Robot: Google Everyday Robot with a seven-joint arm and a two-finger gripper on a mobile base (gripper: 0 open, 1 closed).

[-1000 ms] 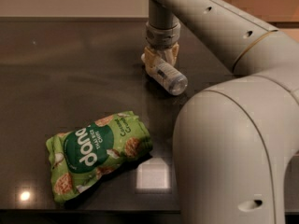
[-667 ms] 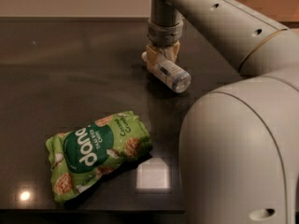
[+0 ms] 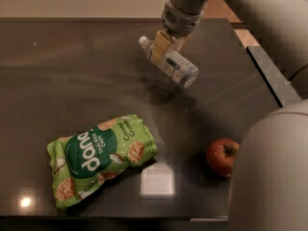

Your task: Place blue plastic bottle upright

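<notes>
Evidently the end effector (image 3: 162,43), upper centre of the frame, is closed around the blue plastic bottle (image 3: 179,69), holding it tilted above the counter (image 3: 72,71), presumably for swinging it upright.

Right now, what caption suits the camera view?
The gripper holds the blue plastic bottle tilted above a dark table bearing a green bag and apple.

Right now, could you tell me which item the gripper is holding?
The blue plastic bottle, tilted in the gripper at the back; the green snack bag and red apple lie apart from it on the table.
</notes>
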